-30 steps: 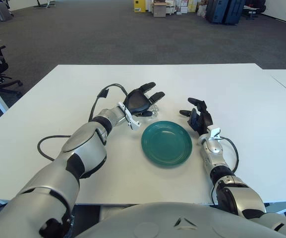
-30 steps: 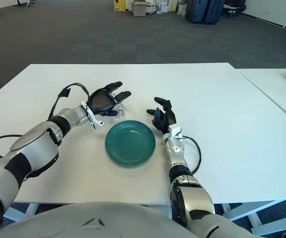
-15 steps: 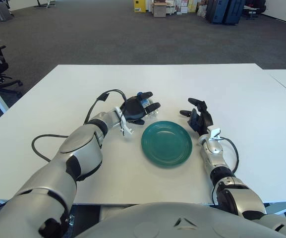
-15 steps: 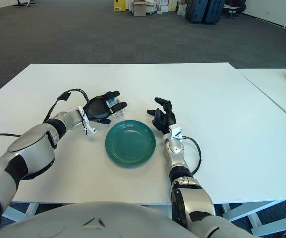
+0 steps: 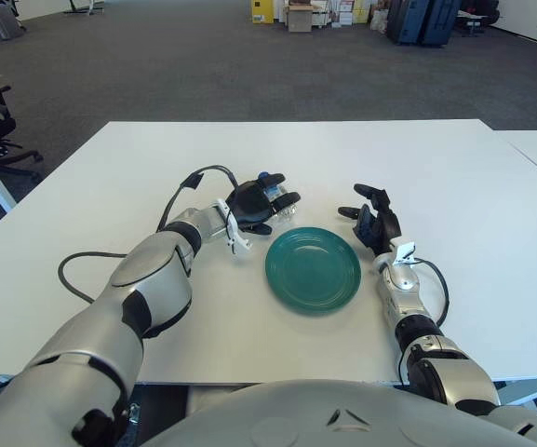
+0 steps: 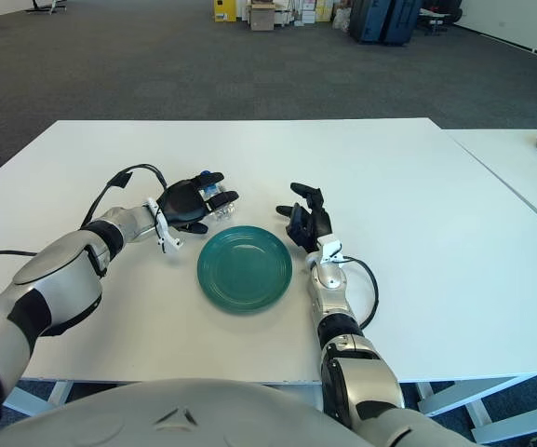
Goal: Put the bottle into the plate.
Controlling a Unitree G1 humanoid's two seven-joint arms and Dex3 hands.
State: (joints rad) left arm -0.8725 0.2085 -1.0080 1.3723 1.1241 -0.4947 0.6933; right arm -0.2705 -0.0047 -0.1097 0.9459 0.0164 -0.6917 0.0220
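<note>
I had the left hand [image 5: 255, 202] lying over the bottle [image 5: 275, 198] on the white table [image 5: 454, 177], just beyond the far-left rim of the green plate [image 5: 313, 268], and that was the relation the next move turned on: the bottle sat under my fingers, beside the plate rather than in it, so it had to travel toward me and to the right to clear the rim. The fingers were stretched open over the clear body, with the blue cap showing above them on the side away from the plate; I judged the bottle to lie on its side, though I could not tell its long axis for certain. The right hand [image 5: 372, 220] showed beside the plate's right rim, fingers loosely spread and holding nothing, the farther of the two from the bottle. A second earlier the left hand had been raised and open above the bottle; since then it had come down, still open.
</note>
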